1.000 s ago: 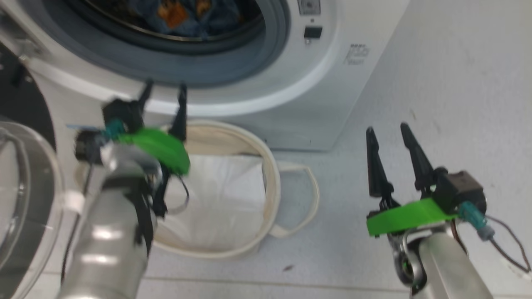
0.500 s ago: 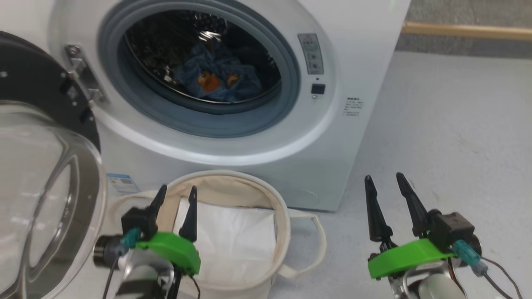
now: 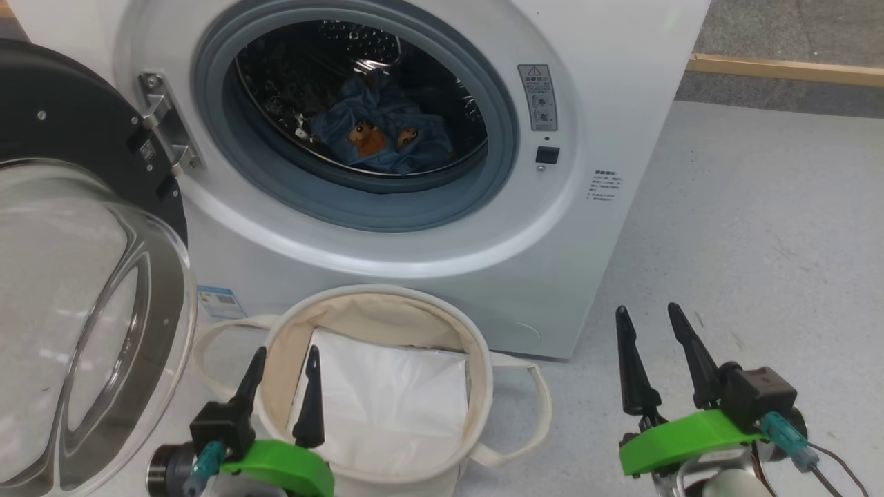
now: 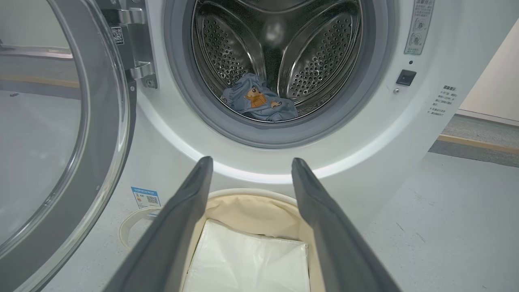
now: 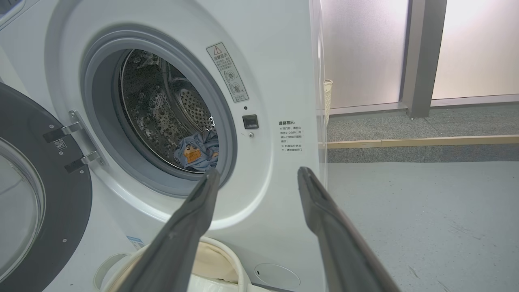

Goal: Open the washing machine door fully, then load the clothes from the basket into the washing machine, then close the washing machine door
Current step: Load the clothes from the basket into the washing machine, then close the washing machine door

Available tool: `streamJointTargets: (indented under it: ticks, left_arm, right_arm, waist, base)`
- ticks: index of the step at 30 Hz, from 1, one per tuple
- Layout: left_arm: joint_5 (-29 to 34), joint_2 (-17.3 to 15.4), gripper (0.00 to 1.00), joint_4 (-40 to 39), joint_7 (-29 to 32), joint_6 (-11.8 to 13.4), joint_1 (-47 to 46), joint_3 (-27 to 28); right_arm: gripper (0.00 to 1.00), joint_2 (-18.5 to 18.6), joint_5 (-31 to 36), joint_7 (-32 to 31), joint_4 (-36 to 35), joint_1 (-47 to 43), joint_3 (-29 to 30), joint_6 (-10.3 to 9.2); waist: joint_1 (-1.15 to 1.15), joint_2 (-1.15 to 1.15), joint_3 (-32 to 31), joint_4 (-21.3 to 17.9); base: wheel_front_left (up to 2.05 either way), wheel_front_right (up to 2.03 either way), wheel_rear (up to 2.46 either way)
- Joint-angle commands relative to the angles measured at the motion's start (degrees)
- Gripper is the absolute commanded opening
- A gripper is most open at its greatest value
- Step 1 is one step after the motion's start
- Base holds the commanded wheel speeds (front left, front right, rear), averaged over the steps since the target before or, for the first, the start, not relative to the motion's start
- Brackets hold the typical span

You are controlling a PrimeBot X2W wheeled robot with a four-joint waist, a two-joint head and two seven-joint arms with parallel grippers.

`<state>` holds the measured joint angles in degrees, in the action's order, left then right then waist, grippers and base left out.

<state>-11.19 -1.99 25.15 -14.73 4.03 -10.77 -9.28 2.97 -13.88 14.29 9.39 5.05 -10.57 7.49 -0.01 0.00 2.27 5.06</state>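
Note:
The white washing machine [image 3: 608, 103] stands with its round door [image 3: 76, 290] swung wide open to the left on a metal hinge [image 3: 166, 131]. Light-blue clothes [image 3: 380, 134] with orange prints lie in the steel drum, also visible as clothes [image 4: 259, 101] and clothes [image 5: 198, 151] in the wrist views. The cream basket [image 3: 376, 304] sits on the floor before the machine, holding a flat white sheet [image 3: 394, 407]. My left gripper [image 3: 286, 355] hovers open over the basket's near left rim, nothing between its fingers. My right gripper [image 3: 647, 314] hangs open over bare floor to the basket's right.
Grey floor [image 3: 773, 228] stretches to the right of the machine, ending at a wooden strip [image 3: 787, 69]. A blue sticker [image 3: 219, 302] marks the machine's lower left front. The open door's glass bowl bulges out near my left arm.
The head camera tilted up, so the drum came into view. My left gripper drew back from the machine's front to the basket's near rim. The right gripper moved a little.

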Motion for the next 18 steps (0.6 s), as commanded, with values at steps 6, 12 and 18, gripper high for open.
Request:
streamJointTargets:
  ticks: [6, 12, 18]
  left_arm:
    - [0.9, -0.9, 1.0, -4.4, -0.3, 1.3, 0.4, 2.8]
    - [1.4, -0.9, 1.0, -5.1, -0.3, 1.1, 0.7, 2.6]
    - [1.4, -0.9, 1.0, -4.9, -0.3, 1.2, 0.6, 2.2]
  right_arm:
    - [1.0, -0.1, -0.4, 0.7, -2.1, 1.5, -1.3, 0.0]
    - [1.0, -0.1, -0.8, 0.7, -1.8, 1.9, -1.7, 0.0]
    - [1.0, -0.1, -0.8, 0.7, -1.5, 2.0, -1.9, 0.0]
  waist:
    - [0.01, 0.0, 0.5, -0.4]
    - [0.01, 0.0, 0.6, -0.6]
    - [0.01, 0.0, 0.7, -0.7]
  base:
    - [0.0, 0.0, 0.0]
    - [0.0, 0.0, 0.0]
    - [0.0, 0.0, 0.0]
